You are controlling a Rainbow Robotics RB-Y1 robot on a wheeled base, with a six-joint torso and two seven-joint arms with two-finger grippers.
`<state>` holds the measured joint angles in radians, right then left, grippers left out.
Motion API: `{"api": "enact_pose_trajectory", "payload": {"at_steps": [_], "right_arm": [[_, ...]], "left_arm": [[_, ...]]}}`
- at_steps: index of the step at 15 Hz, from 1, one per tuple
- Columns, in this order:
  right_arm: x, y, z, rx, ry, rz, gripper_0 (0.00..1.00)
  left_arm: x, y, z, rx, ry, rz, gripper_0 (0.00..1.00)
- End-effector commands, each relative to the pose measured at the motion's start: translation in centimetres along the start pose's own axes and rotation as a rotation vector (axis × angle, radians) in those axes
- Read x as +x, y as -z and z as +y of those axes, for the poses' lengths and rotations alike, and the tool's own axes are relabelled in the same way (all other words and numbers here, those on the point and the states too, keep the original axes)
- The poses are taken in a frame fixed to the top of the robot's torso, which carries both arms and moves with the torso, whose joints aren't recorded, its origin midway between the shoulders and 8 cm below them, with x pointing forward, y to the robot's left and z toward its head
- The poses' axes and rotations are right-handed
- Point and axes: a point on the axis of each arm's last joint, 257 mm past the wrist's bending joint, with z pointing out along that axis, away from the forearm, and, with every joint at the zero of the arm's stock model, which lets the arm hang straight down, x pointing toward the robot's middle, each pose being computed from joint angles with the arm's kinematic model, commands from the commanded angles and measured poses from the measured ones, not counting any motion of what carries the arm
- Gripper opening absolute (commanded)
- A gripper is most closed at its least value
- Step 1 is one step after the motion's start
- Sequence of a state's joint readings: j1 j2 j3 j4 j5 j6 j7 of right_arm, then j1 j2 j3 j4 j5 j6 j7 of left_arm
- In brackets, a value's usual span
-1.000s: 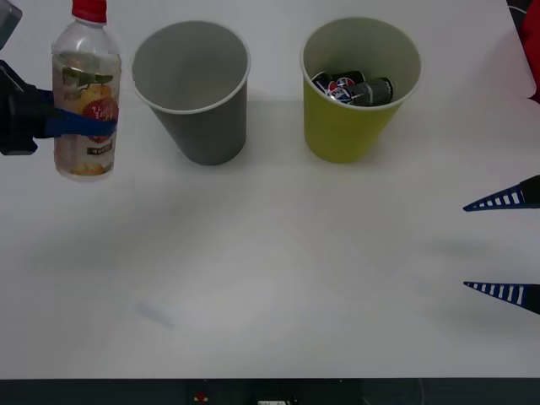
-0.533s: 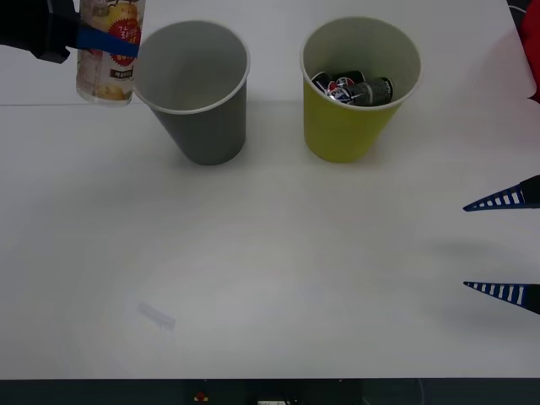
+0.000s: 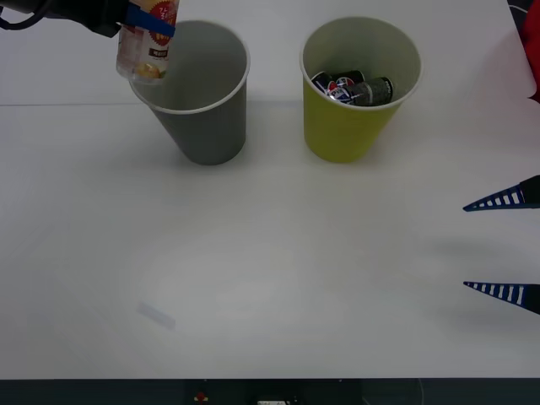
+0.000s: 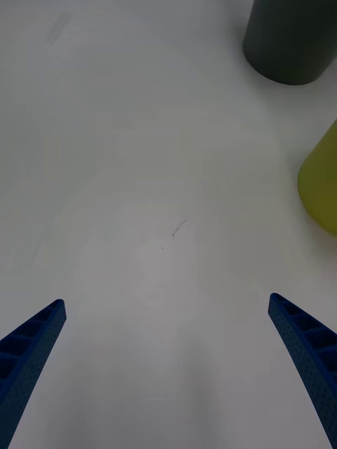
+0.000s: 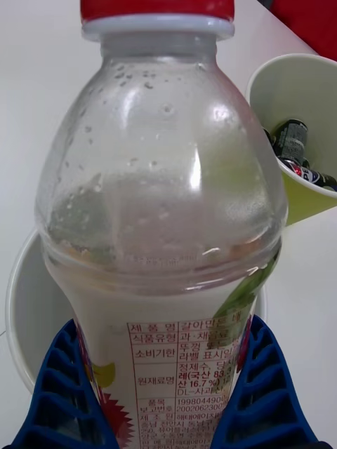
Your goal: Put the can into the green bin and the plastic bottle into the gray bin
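So the left gripper [image 3: 139,17] is up in the top left corner of the front view, its blue fingers [image 5: 70,393] clamped on either side of the plastic bottle [image 3: 148,42]. The bottle hangs in the air right over the near-left rim of the gray bin [image 3: 196,93], its bottom end overlapping the bin's mouth. Its cap end is cut off by the top edge there, but from the left wrist camera you get a good look at the red cap [image 5: 156,10], the clear body with some droplets inside, and the red-and-orange label [image 5: 165,379] pinched between the ribbed fingers. The pale rim of the gray bin [image 5: 17,330] curves behind the bottle in that shot.

The green bin [image 3: 354,93] stands upright just right of the gray one, near but not touching, in the upper middle of the front view. It has dark cans [image 3: 353,88] lying in the bottom of it, one with a red, white and blue logo.

The right gripper [image 3: 504,246] sits at the right edge of the front view, fingers spread wide apart, holding nothing, hovering over the bare white table [image 3: 278,270], well away from both bins.
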<state>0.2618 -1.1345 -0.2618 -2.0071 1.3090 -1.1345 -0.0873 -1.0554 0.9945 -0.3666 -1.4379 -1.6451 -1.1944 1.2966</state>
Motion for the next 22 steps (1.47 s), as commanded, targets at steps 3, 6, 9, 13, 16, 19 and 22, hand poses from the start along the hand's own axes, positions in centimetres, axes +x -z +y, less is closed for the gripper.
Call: {"api": "enact_pose_trajectory", "payload": {"at_steps": [3,6,9,13,16,19,22], "right_arm": [[0.0,0.0,0.0,0.000,0.000,0.000,1.00],[0.0,0.0,0.0,0.000,0.000,0.000,1.00],[0.0,0.0,0.0,0.000,0.000,0.000,1.00],[0.0,0.0,0.0,0.000,0.000,0.000,1.00],[0.0,0.0,0.0,0.000,0.000,0.000,1.00],[0.0,0.0,0.0,0.000,0.000,0.000,1.00],[0.0,0.0,0.0,0.000,0.000,0.000,1.00]], "left_arm": [[-0.2,-0.4,-0.2,0.004,-0.014,-0.005,0.00],[-0.1,-0.5,-0.3,0.006,-0.035,-0.004,0.99],[-0.3,-0.5,-1.0,0.032,-0.041,-0.011,1.00],[-0.2,0.8,-2.5,0.126,-0.064,-0.065,1.00],[1.6,2.9,-3.5,0.173,-0.072,-0.122,1.00],[4.6,5.1,-3.9,0.206,-0.159,-0.169,1.00],[8.6,7.1,-4.4,0.225,-0.243,-0.205,1.00]]}}
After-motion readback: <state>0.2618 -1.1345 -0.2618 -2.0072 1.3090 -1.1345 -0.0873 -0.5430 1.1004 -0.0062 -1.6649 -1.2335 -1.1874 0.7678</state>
